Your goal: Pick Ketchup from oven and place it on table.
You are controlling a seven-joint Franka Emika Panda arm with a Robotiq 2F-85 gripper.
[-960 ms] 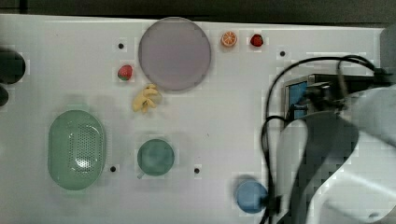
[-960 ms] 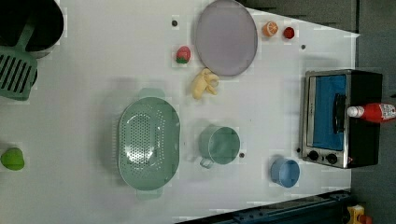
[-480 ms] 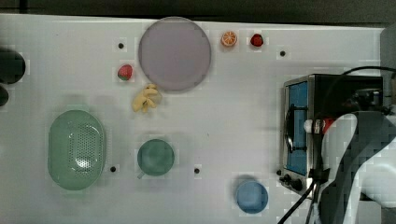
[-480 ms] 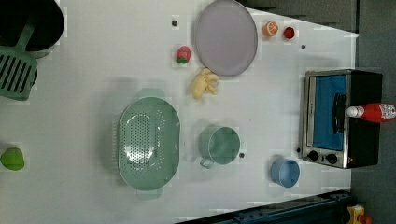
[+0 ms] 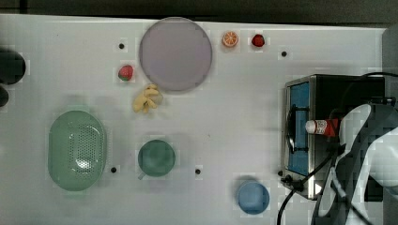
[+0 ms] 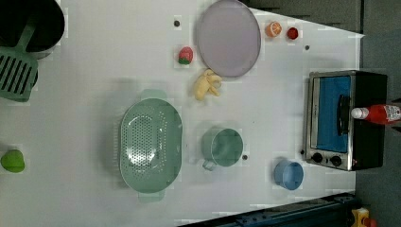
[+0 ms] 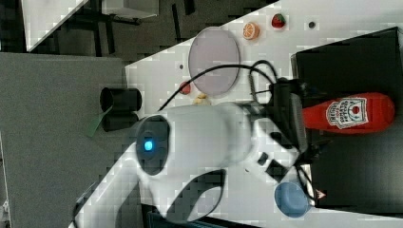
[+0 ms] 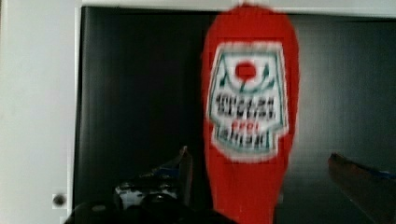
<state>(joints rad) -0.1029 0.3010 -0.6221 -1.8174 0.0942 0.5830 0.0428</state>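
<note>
Spread wide, our jaws (image 8: 259, 182) straddle the ketchup (image 8: 250, 116), which lies on its side atop the oven (image 6: 347, 120), cap past the front edge. We judge the rounded bottle could roll or squirt sideways if we close off-centre, tumbling onto the counter (image 5: 225, 117) near the blue bowl (image 5: 253, 197).

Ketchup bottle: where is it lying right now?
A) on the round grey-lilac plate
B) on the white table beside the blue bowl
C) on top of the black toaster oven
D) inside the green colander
C. The ketchup bottle lies on its side on the oven, on its black top, with its white cap over the oven's door edge.
</note>
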